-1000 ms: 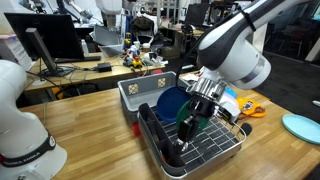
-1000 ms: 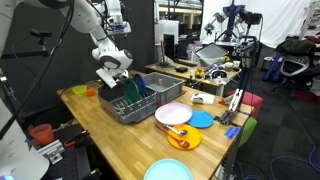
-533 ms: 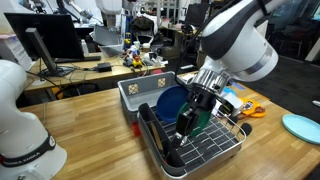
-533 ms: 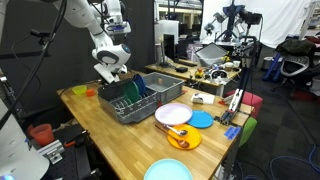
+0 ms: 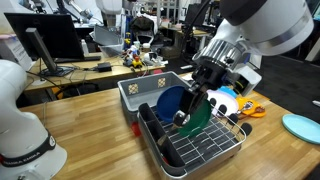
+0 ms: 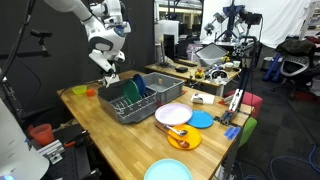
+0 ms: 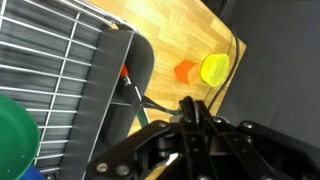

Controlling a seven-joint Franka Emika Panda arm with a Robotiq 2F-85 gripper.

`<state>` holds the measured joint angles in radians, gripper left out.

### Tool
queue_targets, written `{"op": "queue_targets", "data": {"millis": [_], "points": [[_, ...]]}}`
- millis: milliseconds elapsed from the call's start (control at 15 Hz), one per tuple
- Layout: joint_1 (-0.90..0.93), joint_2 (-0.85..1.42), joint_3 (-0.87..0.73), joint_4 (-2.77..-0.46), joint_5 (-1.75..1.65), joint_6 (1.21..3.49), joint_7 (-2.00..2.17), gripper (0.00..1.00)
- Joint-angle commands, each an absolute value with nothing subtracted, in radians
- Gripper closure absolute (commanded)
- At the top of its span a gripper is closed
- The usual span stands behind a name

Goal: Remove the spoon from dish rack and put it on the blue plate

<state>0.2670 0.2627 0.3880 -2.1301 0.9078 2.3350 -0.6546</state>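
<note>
My gripper point(image 5: 192, 100) hangs above the silver wire dish rack point(image 5: 205, 150) and is shut on a dark spoon point(image 5: 183, 118) that points down, lifted clear of the wires. It also shows in an exterior view point(image 6: 108, 77) over the rack's point(image 6: 125, 108) far end. In the wrist view the shut fingers point(image 7: 190, 112) pinch the spoon's dark handle point(image 7: 140, 95) above the rack's black rim point(image 7: 122, 85). The pale blue plate point(image 5: 301, 126) lies on the wooden table away from the rack, near the table's front edge in an exterior view point(image 6: 168, 171).
A royal-blue plate point(image 5: 170, 100) and a green plate point(image 5: 203, 115) stand in the rack. A grey tub point(image 5: 135, 90) sits behind it. White, orange and small blue plates point(image 6: 175, 114) lie beside the rack. A yellow cup point(image 7: 213, 68) and an orange block point(image 7: 184, 71) are on the table.
The gripper has risen out of the dish rack with the spoon in it and now hangs higher above the wires.
</note>
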Motion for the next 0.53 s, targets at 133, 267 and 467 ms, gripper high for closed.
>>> {"op": "queue_targets", "data": {"millis": [133, 267, 467], "points": [[0.279, 0.073, 0.371, -2.283, 0.949, 2.499, -0.641, 0.98], [0.284, 0.015, 0.364, -2.337, 0.936, 2.555, -0.613, 0.98], [0.294, -0.07, 0.36, -2.426, 0.879, 2.696, -0.555, 0.98]]}}
